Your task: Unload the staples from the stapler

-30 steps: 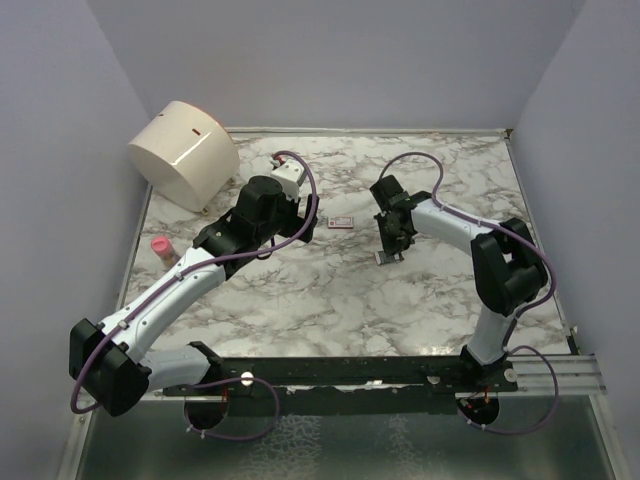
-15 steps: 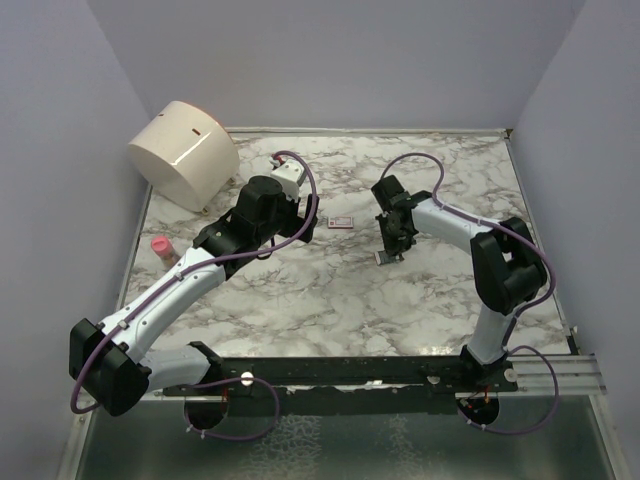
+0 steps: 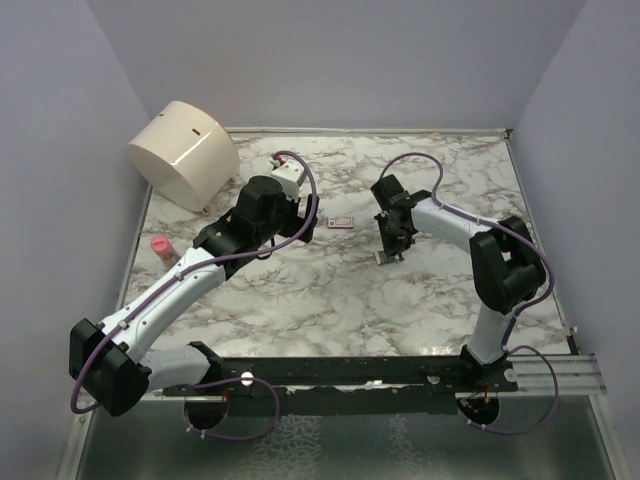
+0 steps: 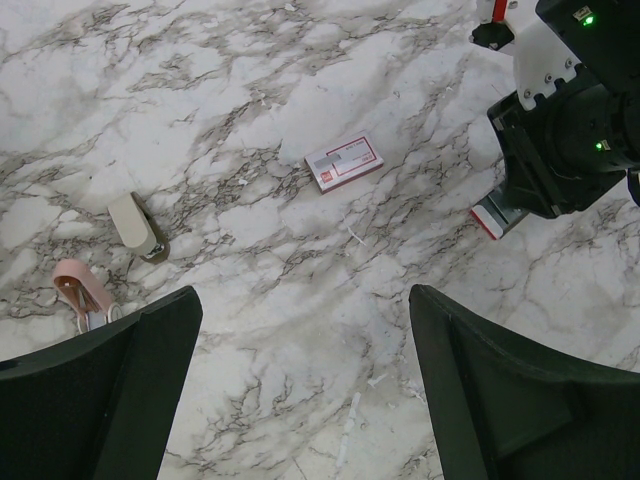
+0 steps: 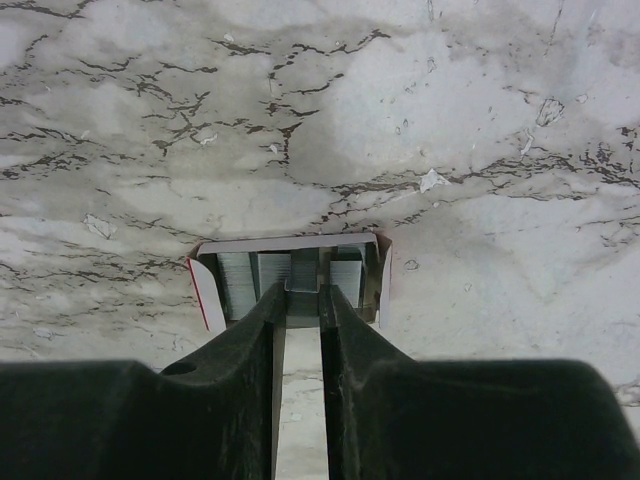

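Observation:
The pink stapler [image 4: 80,290], with a silvery metal part under it, lies on the marble at the far left of the left wrist view. My right gripper [image 5: 302,296] is shut on a grey ribbed strip of staples [image 5: 303,268]. It holds the strip at the mouth of a small open staple box [image 5: 288,244] that has more strips inside. In the top view this gripper [image 3: 388,256] points down at the table's middle. My left gripper [image 4: 300,400] is open and empty above bare marble, left of the right gripper [image 4: 560,150].
A small white box with red trim [image 3: 341,223] lies between the grippers. A small white piece [image 4: 135,225] lies near the stapler. A big cream drum [image 3: 183,152] stands at the back left. A small pink object [image 3: 160,247] sits by the left edge.
My right gripper has shifted only slightly over the staple box. The left arm has not moved.

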Robot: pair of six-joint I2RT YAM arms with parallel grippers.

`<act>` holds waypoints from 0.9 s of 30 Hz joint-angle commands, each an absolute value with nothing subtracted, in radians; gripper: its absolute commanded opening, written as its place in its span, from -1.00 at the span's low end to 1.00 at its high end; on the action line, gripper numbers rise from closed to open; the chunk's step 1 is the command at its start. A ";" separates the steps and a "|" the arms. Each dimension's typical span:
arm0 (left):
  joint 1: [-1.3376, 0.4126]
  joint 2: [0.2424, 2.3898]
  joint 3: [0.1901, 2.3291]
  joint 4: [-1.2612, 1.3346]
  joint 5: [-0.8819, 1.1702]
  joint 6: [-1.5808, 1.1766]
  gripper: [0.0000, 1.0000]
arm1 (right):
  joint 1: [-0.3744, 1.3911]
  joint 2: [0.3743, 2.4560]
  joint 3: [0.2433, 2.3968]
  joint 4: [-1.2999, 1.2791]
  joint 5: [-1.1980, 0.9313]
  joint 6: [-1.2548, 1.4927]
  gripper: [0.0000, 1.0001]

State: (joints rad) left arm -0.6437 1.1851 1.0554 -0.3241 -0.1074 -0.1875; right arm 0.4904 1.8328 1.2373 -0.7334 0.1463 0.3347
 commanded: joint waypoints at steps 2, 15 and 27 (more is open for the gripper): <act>-0.650 1.180 1.049 -0.323 -0.127 -0.179 0.75 | 0.486 1.846 1.257 -0.729 0.127 0.327 -0.63; -0.650 1.179 1.049 -0.323 -0.126 -0.181 0.75 | 0.486 1.846 1.273 -0.755 0.174 0.322 -0.62; -0.650 1.181 1.049 -0.323 -0.124 -0.180 0.75 | 0.486 1.854 1.276 -0.761 0.172 0.304 -0.61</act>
